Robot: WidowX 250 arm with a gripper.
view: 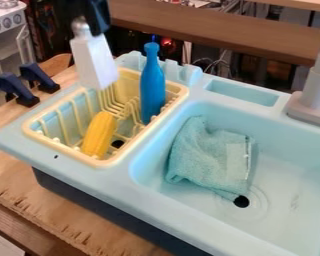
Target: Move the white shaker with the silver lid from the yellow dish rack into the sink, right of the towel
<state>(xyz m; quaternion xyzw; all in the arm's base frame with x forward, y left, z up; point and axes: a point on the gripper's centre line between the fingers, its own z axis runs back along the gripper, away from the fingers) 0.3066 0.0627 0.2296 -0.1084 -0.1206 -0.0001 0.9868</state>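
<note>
At the upper left, the black gripper (88, 17) is shut on the narrow top of a white bottle (94, 60). The bottle hangs slightly tilted over the back left part of a yellow dish rack (109, 162); whether its base touches the rack cannot be told. Inside the rack, a yellow corn cob (98, 134) leans toward the front, and a blue bottle (152, 85) stands upright at the right side. A teal cloth (206, 157) lies crumpled in the sink basin (289, 175), right of the rack.
The light blue sink unit (169, 220) rests on a wooden table (69, 215). A grey faucet (316, 82) rises at the right edge. Two dark blue clamps (17, 90) sit at the left, with a toy stove (4, 20) behind. A brown wooden beam (223, 30) runs behind the sink.
</note>
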